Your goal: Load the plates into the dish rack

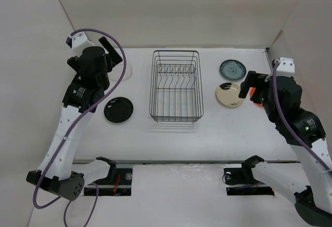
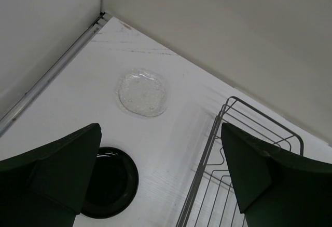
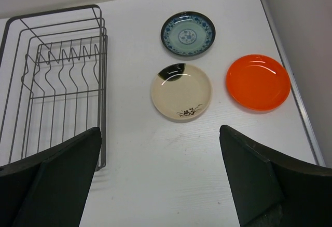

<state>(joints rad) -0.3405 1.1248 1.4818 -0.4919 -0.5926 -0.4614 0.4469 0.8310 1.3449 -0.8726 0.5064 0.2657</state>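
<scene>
The black wire dish rack (image 1: pixel 175 52) stands mid-table, with only its divider prongs showing inside. The glossy black plate (image 1: pixel 119 109) lies to its left. The clear glass plate (image 2: pixel 142 92) lies further back and is partly hidden by my left arm in the top view. The teal patterned plate (image 3: pixel 188 33), the cream plate (image 3: pixel 181 91) and the orange plate (image 3: pixel 258 81) lie right of the rack. My left gripper (image 1: pixel 113 55) is open and empty above the table, to the left of the rack. My right gripper (image 1: pixel 254 84) is open and empty, hovering over the plates on the right.
White walls close the table at the back and both sides. The rack's near left wall (image 2: pixel 207 185) runs below and to the right of my left gripper (image 2: pixel 161 170). The rack's right wall (image 3: pixel 102 97) lies left of my right gripper (image 3: pixel 161 175).
</scene>
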